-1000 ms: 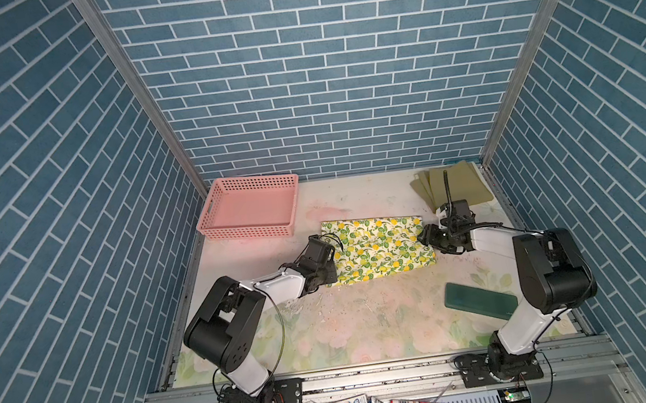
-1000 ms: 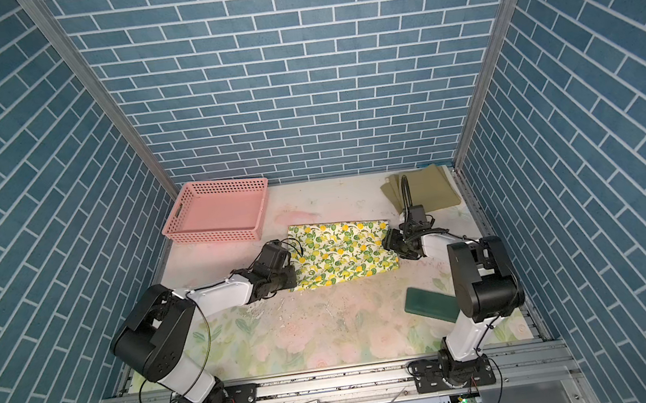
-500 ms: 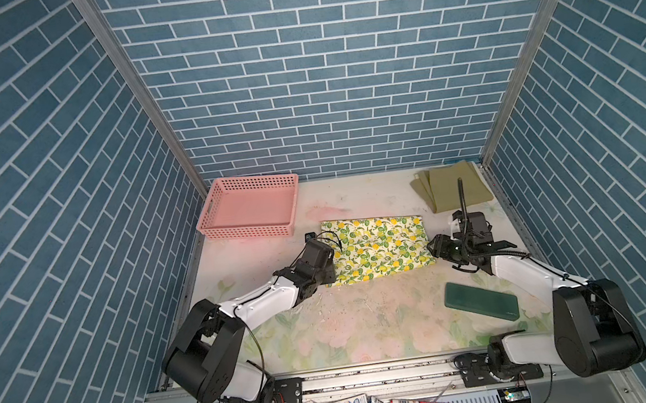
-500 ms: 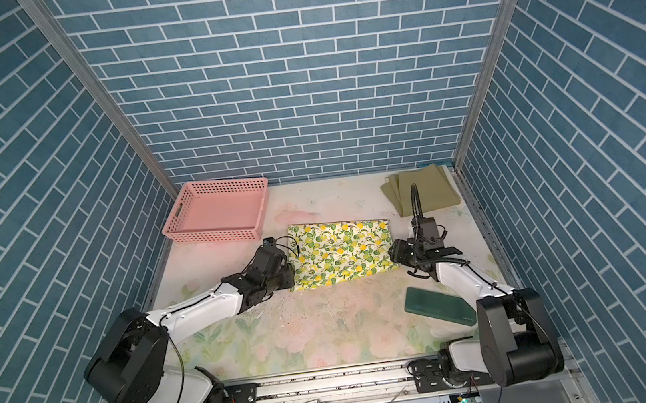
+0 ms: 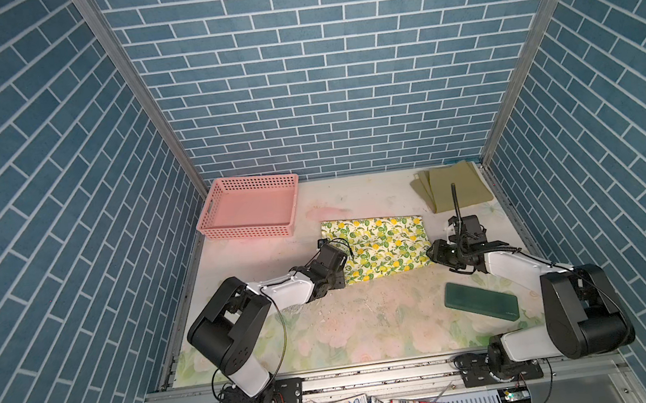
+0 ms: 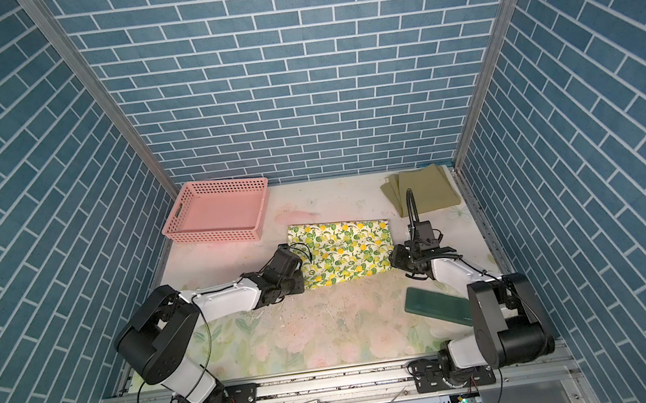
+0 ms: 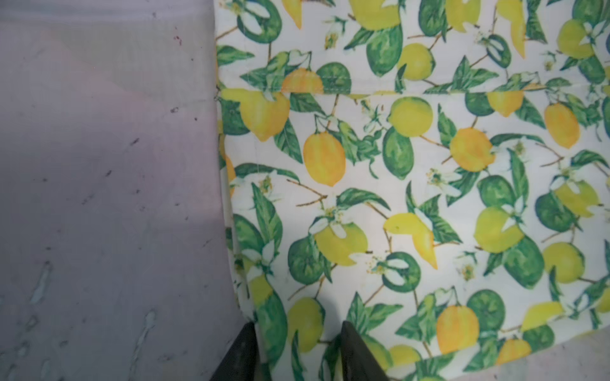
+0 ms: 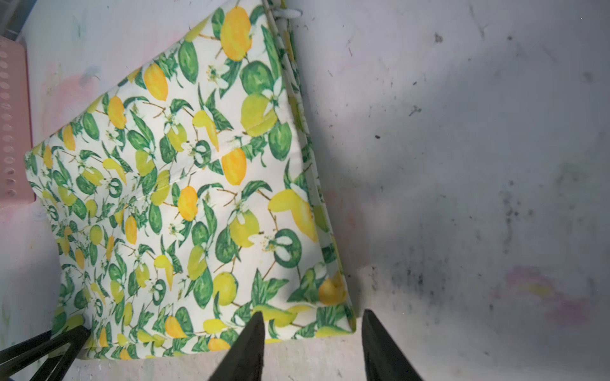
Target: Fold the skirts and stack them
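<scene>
The lemon-print skirt (image 5: pixel 381 247) (image 6: pixel 344 250) lies folded flat mid-table. The olive green skirt (image 5: pixel 454 191) (image 6: pixel 422 191) lies folded at the back right corner. My left gripper (image 5: pixel 342 277) (image 6: pixel 302 282) sits low at the lemon skirt's near left corner. In the left wrist view its tips (image 7: pixel 298 326) stand apart, with the skirt's edge (image 7: pixel 396 198) flat between them. My right gripper (image 5: pixel 432 252) (image 6: pixel 393 258) is at the near right corner. In the right wrist view it (image 8: pixel 312 315) is open, one tip over the cloth (image 8: pixel 198 198) and one over bare table.
A pink perforated basket (image 5: pixel 251 228) (image 6: pixel 216 234) stands at the back left. A dark green flat block (image 5: pixel 480 300) (image 6: pixel 437 305) lies by the right arm near the front. Blue brick walls close three sides. Pens and a tube lie on the front rail.
The right gripper has slid a little toward the skirt's near right corner and its jaws have narrowed. The left gripper stays at the left edge. Both arms' elbows have shifted.
</scene>
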You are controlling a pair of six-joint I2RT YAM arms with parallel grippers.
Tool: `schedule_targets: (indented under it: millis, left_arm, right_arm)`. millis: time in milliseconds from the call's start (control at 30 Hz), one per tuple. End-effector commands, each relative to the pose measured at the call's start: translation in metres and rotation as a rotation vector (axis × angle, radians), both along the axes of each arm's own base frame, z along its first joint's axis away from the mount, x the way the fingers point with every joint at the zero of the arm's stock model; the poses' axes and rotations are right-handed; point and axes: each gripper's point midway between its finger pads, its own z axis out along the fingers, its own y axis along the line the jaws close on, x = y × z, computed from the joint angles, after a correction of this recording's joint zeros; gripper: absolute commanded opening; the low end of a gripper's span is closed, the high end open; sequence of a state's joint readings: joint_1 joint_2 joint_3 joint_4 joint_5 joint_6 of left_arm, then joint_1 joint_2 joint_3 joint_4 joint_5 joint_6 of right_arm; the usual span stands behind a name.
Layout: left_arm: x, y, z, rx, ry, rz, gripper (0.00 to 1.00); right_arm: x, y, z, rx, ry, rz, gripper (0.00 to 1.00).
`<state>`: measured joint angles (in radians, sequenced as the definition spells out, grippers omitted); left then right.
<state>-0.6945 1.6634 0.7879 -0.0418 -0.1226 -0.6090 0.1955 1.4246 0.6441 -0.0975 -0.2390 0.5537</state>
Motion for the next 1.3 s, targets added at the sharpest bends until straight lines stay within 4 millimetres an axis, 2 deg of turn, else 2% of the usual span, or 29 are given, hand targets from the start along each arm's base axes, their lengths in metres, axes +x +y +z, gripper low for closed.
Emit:
schedule_targets:
  millis: [0, 100, 200, 400, 600, 733, 800, 933, 1133, 1267]
  left_arm:
    - [0.0, -0.005, -0.003, -0.01, 0.011, -0.009, 0.25]
    - [0.002, -0.005, 0.004, -0.008, -0.005, -0.01, 0.08]
    - [0.004, -0.005, 0.014, -0.001, -0.023, -0.018, 0.0]
    - [0.007, -0.007, 0.03, -0.011, -0.05, -0.027, 0.0]
    - [0.006, -0.007, 0.039, -0.023, -0.066, -0.032, 0.0]
    - [0.006, -0.005, 0.042, -0.022, -0.071, -0.03, 0.0]
    - [0.006, -0.005, 0.041, -0.019, -0.069, -0.031, 0.0]
    - [0.005, -0.004, 0.041, -0.015, -0.066, -0.03, 0.0]
    - [0.004, 0.001, 0.043, 0.008, -0.075, -0.027, 0.0]
    - [0.002, 0.003, 0.041, 0.014, -0.068, -0.026, 0.08]
  right_arm:
    - [0.009, 0.003, -0.004, -0.002, 0.001, -0.007, 0.47]
    - [0.018, -0.001, -0.005, -0.036, -0.017, -0.022, 0.41]
    - [0.024, -0.004, 0.003, -0.049, -0.054, -0.036, 0.3]
    - [0.032, 0.0, 0.018, -0.043, -0.095, -0.025, 0.28]
    - [0.03, 0.004, 0.021, -0.033, -0.104, -0.01, 0.05]
    - [0.03, 0.005, 0.024, -0.03, -0.11, -0.007, 0.06]
    - [0.03, 0.006, 0.023, -0.033, -0.108, -0.003, 0.0]
    - [0.03, 0.006, 0.028, -0.029, -0.117, -0.003, 0.0]
    - [0.031, 0.005, 0.055, -0.027, -0.167, -0.006, 0.0]
    - [0.028, 0.005, 0.068, -0.017, -0.187, -0.003, 0.0]
